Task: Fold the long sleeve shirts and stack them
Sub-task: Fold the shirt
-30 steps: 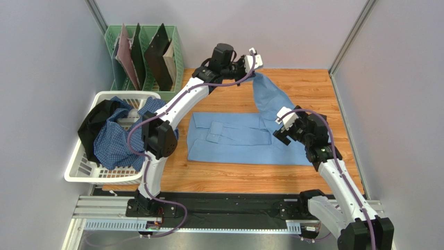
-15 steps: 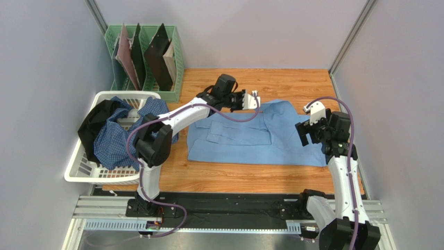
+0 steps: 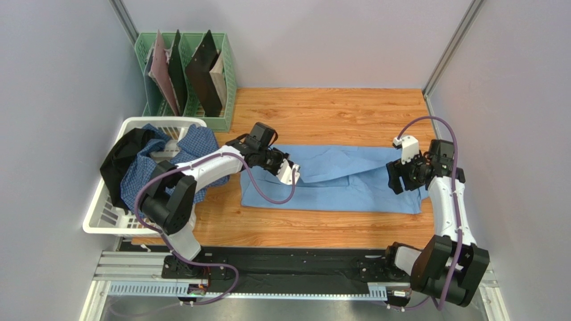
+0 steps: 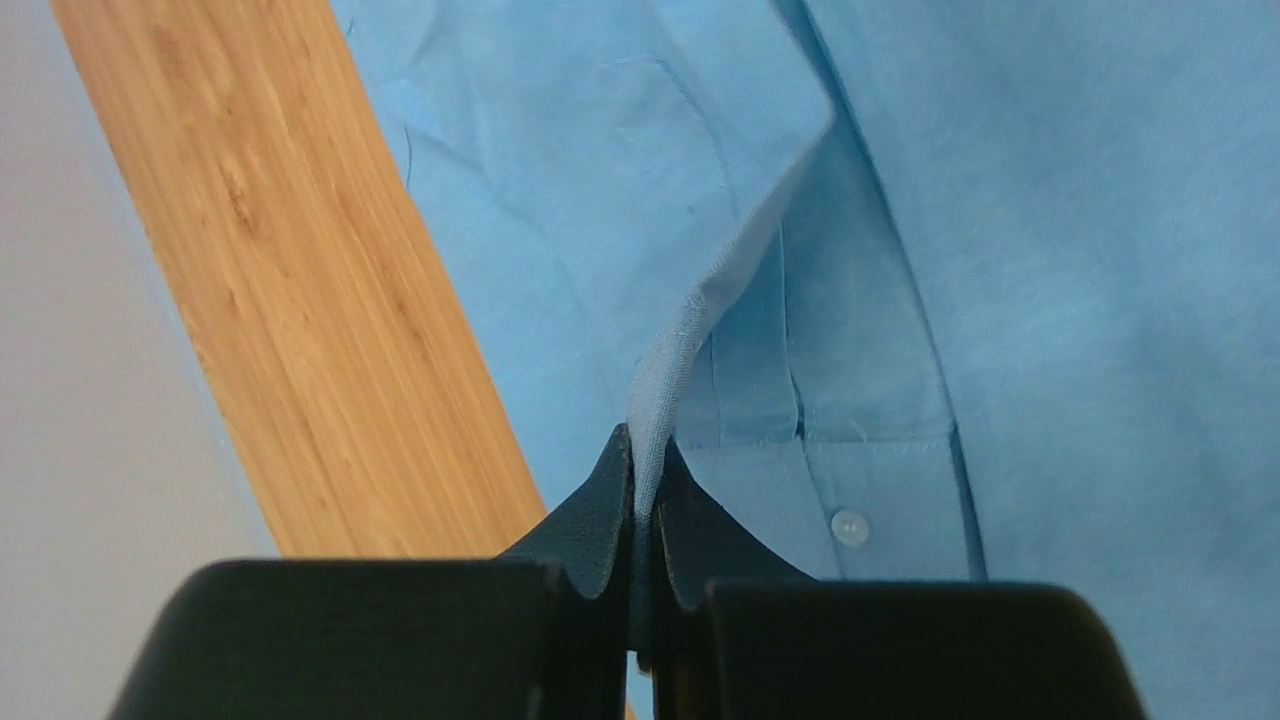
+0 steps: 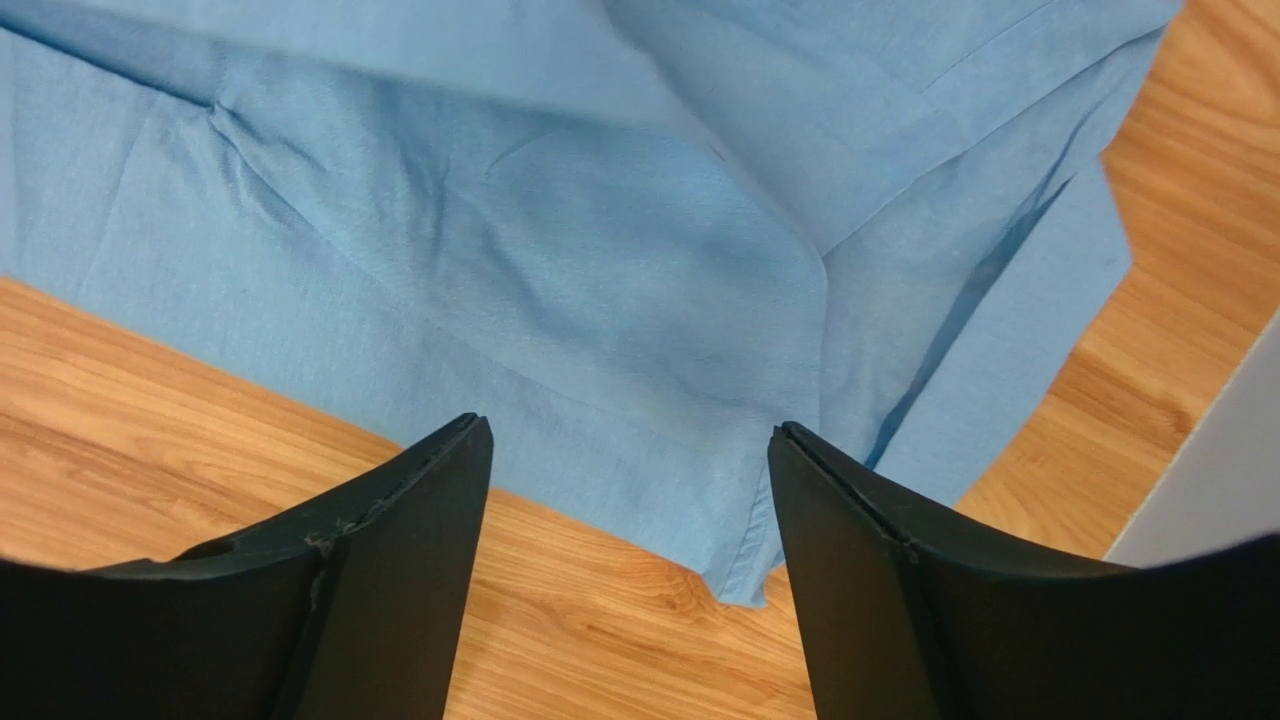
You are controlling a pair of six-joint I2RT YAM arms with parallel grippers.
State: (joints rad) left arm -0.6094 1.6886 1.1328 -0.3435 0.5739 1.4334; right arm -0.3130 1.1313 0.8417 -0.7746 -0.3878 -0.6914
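The plain light blue cloth long sleeve shirt (image 3: 348,180) lies spread in the middle of the light wooden table (image 3: 335,110). The left gripper (image 4: 643,488), toward the shirt's nine o'clock end, has its black fingers pressed together on a raised fold of the blue cloth. The right gripper (image 5: 628,450) hangs over the three o'clock end, fingers wide apart with nothing between them. The blue-and-white small-checked shirt (image 3: 144,184) is heaped in the white plastic basket (image 3: 100,217) at the table's nine o'clock side, beside the green file rack (image 3: 216,122) at eleven o'clock.
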